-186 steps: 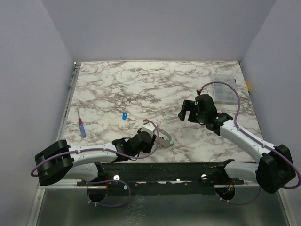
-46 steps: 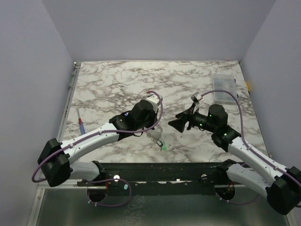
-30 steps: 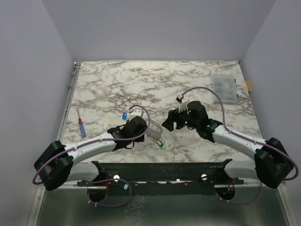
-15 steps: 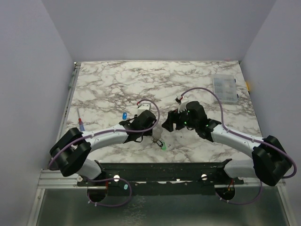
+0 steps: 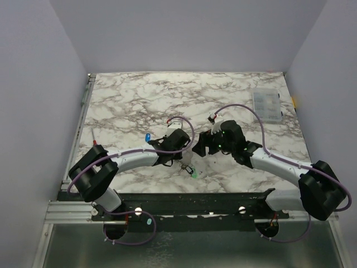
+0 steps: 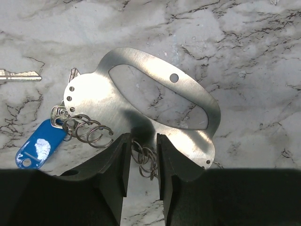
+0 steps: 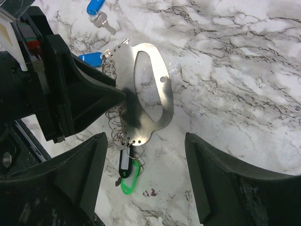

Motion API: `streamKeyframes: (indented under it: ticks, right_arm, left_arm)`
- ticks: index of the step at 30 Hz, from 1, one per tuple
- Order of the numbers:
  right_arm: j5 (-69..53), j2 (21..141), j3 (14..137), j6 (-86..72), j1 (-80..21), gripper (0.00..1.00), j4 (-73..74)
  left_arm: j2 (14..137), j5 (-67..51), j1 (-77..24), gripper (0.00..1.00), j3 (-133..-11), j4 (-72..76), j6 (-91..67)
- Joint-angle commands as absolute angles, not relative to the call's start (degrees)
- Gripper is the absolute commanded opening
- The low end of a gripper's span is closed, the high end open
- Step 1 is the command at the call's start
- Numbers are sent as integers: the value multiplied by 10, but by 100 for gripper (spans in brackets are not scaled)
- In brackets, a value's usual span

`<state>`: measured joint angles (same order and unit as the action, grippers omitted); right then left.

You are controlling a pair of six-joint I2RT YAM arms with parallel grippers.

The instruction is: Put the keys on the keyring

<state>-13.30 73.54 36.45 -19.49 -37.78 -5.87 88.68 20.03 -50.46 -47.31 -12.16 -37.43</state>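
Left claw point(image 6: 141, 157) straddles the flat steel keyring point(image 6: 150, 101) at its edge; right claw point(image 7: 141, 176) hovers, released.

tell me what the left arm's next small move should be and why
Probably finish closing the left gripper on the keyring. In the left wrist view its fingers straddle the plate's near edge among the small split rings, with a narrow gap left. The right gripper hovers open above it, so a firm hold would likely steady the keyring for threading the loose blue key.
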Motion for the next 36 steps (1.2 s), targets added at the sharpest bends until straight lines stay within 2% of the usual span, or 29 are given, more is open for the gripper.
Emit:
streamKeyframes:
  ticks: [1,6,11,19,28,36]
  right_arm:
    - [-122,747,356,-189,-379,76,-49]
    - [-124,751,357,-189,-379,75,-48]
    - [-126,758,359,-188,-378,76,-47]
    - [-130,767,363,-189,-378,75,-48]
    - [-136,774,364,-191,-378,75,-51]
    - [-136,769,360,-189,-379,76,-50]
  left_arm:
    - [887,208,-504,34,-488,-140,-378]
    - [854,194,-504,36,-479,-142,-367]
    - [822,131,-511,36,-464,-142,-323]
    - [771,53,-522,32,-428,-149,-316]
    - [777,106,-560,43,-405,-131,-378]
    - [765,200,-560,40,-394,-139,-422]
